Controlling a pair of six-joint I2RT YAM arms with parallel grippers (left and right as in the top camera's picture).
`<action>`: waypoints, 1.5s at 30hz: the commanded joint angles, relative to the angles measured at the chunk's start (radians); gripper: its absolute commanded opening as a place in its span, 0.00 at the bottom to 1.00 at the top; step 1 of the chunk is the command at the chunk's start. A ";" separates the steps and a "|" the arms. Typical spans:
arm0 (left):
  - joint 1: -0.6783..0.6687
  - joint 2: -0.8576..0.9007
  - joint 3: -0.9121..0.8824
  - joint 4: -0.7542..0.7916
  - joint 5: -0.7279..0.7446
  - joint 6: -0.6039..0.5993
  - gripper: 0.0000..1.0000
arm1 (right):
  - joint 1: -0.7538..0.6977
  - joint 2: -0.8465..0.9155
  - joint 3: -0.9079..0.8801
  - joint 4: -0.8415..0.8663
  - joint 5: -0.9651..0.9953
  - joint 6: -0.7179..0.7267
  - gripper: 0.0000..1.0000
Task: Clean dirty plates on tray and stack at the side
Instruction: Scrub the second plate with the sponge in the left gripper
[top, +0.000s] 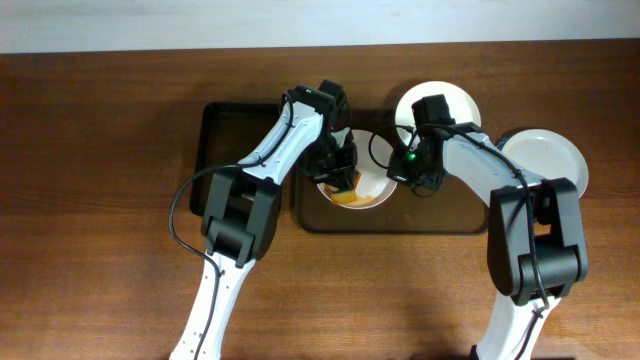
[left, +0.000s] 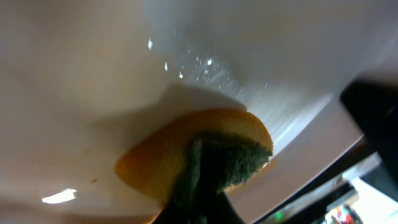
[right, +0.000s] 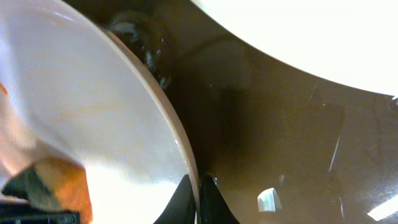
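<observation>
A white plate (top: 375, 190) lies on the left part of the dark brown tray (top: 450, 212). My left gripper (top: 340, 178) is shut on an orange sponge (top: 347, 196) with a dark green scrub side and presses it onto this plate. In the left wrist view the sponge (left: 211, 155) sits on the wet white plate (left: 93, 74), with the fingers gripping its green side. My right gripper (top: 405, 172) is shut on the same plate's right rim. In the right wrist view its fingertips (right: 183, 200) pinch the rim of the plate (right: 93, 112), and the sponge (right: 59, 186) shows at lower left.
A second white plate (top: 455, 100) lies over the tray's back edge, partly under my right arm. A third white plate (top: 545, 160) rests on the table right of the tray. A smaller black tray (top: 225, 140) lies to the left.
</observation>
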 joint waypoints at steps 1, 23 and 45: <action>-0.005 0.080 -0.026 0.114 -0.342 -0.104 0.00 | 0.013 0.040 -0.017 -0.010 0.012 0.019 0.04; -0.060 0.079 0.017 0.051 -0.598 0.011 0.00 | 0.013 0.040 -0.017 -0.005 0.002 -0.001 0.04; -0.061 -0.098 -0.088 0.100 -0.397 0.115 0.00 | -0.016 0.117 -0.017 0.156 -0.321 -0.232 0.04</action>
